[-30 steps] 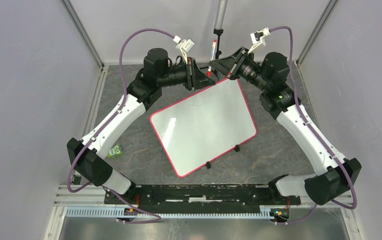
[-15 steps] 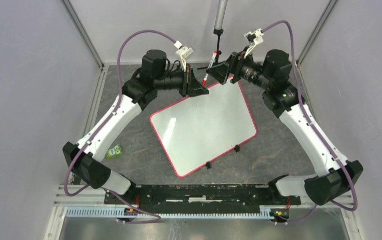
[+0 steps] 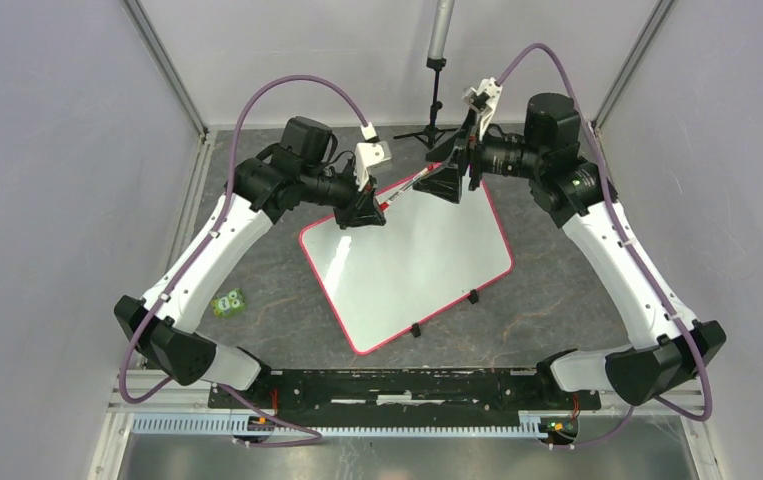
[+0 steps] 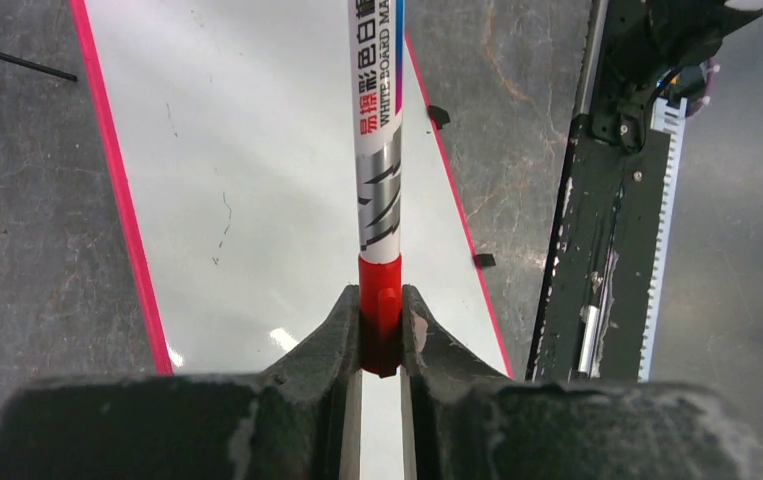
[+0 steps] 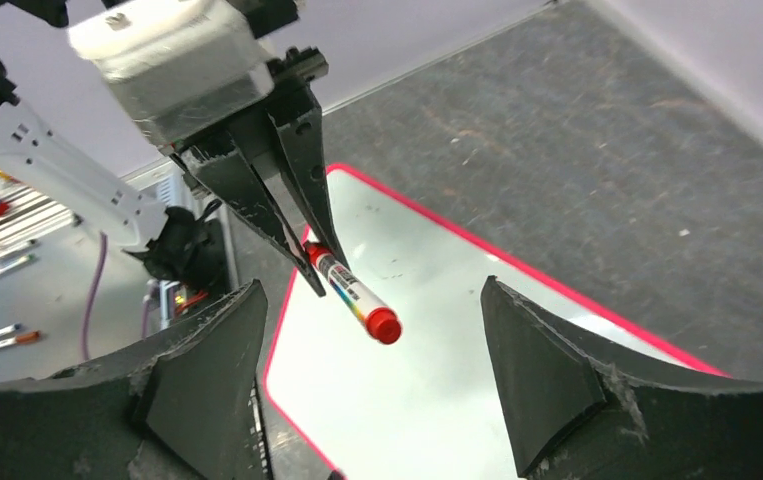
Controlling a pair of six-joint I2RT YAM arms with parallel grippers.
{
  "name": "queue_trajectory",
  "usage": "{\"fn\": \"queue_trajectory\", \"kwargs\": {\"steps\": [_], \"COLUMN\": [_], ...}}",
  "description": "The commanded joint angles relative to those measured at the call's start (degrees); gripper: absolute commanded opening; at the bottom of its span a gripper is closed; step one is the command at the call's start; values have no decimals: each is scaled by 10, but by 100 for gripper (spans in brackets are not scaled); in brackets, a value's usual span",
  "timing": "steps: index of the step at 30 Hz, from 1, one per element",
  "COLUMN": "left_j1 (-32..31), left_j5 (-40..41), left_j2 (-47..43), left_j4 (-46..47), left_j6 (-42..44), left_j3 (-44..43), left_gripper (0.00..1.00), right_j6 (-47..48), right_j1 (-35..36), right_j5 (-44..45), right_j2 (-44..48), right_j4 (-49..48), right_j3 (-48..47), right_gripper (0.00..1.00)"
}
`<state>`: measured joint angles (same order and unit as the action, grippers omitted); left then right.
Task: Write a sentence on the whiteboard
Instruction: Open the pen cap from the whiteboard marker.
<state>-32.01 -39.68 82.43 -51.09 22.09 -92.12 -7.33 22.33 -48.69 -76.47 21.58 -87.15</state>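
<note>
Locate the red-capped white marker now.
Top view: the marker is clamped in the left gripper above the far edge of the red-rimmed whiteboard, pointing toward the open right gripper.

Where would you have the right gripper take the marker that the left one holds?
Probably the white barrel near the marker's free end, jaws across it, from that end: the left gripper clamps the other end, and the open right gripper faces it.

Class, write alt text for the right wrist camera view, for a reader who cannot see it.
The left gripper holds a red-ended marker by one end above the pink-rimmed whiteboard. The right gripper stands open in the foreground.
</note>
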Motion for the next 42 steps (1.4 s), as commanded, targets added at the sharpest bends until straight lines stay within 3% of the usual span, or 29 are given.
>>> {"fn": "queue_trajectory", "kwargs": {"steps": [1,12,28,31,34,37,42], "left_j1": [-6,-36,-79,-79,-79,-79,-79], "left_j5": [-15,16,47,51,54,59,69], "left_j2": [-13,0,17,20,23,27,19], "left_j4": [-42,-75,-119,-118,-120,-132,-135], "left_j6": [83,117,163,160,161,167,172], "left_j3": [-27,-38,-59,-67,-71,-76,-65], "left_gripper": [3,2,2,3,2,3,2], "right_j6": [-15,17,98,108,117,125,135], "right_j1": [-2,23,55,62,67,67,67], "right_j5": [-60,-52,-46,-46,-44,-40,-38], "right_j2": [-13,-13,-20,-18,-17,-20,-18], "right_j4": [1,37,122,130,138,150,168], "right_j3": [18,28,8,11,15,4,-5], "right_gripper": [82,61,40,32,12,0,0]}}
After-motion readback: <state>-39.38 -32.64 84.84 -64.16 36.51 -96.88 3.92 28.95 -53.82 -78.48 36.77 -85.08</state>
